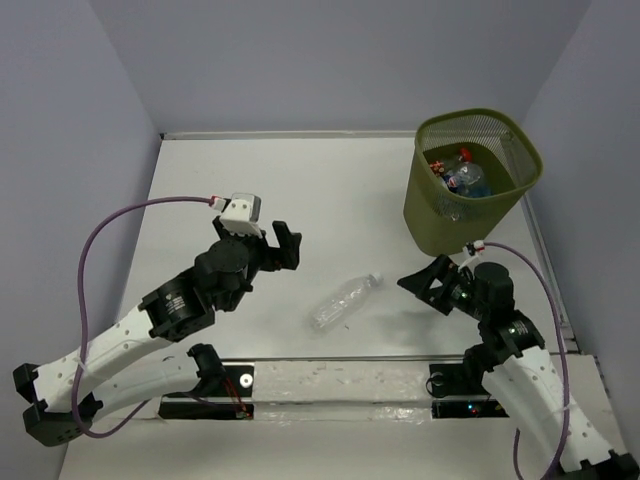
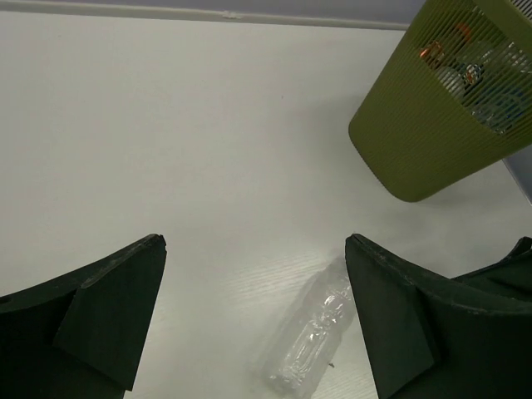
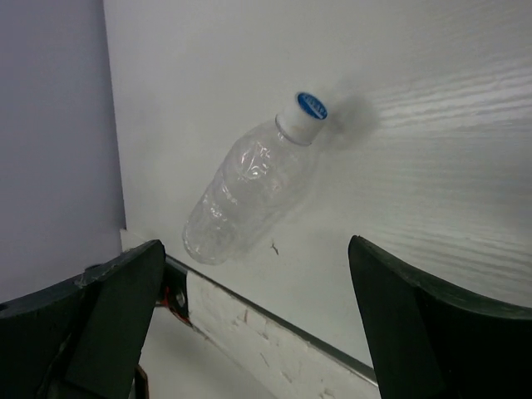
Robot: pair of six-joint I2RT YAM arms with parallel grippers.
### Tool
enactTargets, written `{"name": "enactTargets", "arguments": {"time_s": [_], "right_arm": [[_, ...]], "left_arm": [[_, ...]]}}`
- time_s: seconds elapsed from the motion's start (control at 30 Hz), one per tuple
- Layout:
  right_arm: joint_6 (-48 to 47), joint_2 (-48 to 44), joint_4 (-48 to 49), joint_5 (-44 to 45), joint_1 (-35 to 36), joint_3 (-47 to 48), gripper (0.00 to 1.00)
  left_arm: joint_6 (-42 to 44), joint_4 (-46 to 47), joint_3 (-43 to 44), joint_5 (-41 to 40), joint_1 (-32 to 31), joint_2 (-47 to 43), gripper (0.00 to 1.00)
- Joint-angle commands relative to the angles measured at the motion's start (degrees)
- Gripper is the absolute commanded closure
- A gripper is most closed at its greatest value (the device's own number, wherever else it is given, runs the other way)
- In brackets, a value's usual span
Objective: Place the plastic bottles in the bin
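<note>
One clear label-less bottle [image 1: 343, 301] with a white cap lies on its side on the table between the arms. It also shows in the left wrist view [image 2: 314, 342] and in the right wrist view [image 3: 249, 193]. The olive-green mesh bin [image 1: 436, 214] stands at the back right and holds several bottles [image 1: 462, 176], one red-capped. My left gripper [image 1: 283, 247] is open and empty, left of the bottle and above the table. My right gripper [image 1: 430, 282] is open and empty, right of the bottle, just in front of the bin.
A pale rail [image 1: 330, 385] runs along the near table edge between the arm bases. Grey walls close the table on the left, back and right. A purple cable [image 1: 110, 225] loops from the left arm.
</note>
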Motion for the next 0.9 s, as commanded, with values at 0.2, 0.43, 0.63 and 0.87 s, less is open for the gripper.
{"name": "enactTargets", "arguments": {"time_s": [0.2, 0.43, 0.63, 0.87], "right_arm": [[12.69, 25.45, 28.70, 25.19, 29.67, 0.15, 0.00], [15.86, 33.01, 29.15, 33.02, 33.28, 2.35, 0.00], [15.68, 44.79, 33.19, 31.79, 35.04, 6.83, 0.00], [16.04, 56.13, 35.22, 32.67, 35.04, 11.40, 0.05]], "left_arm": [[-1.18, -0.84, -3.47, -4.78, -0.25, -7.05, 0.01], [-0.12, -1.81, -4.78, -5.31, -0.25, -12.50, 0.01], [0.14, 1.18, -8.47, -3.47, -0.08, -15.66, 0.01], [-0.04, 0.30, -9.62, -2.32, 0.18, -17.77, 0.01]]}}
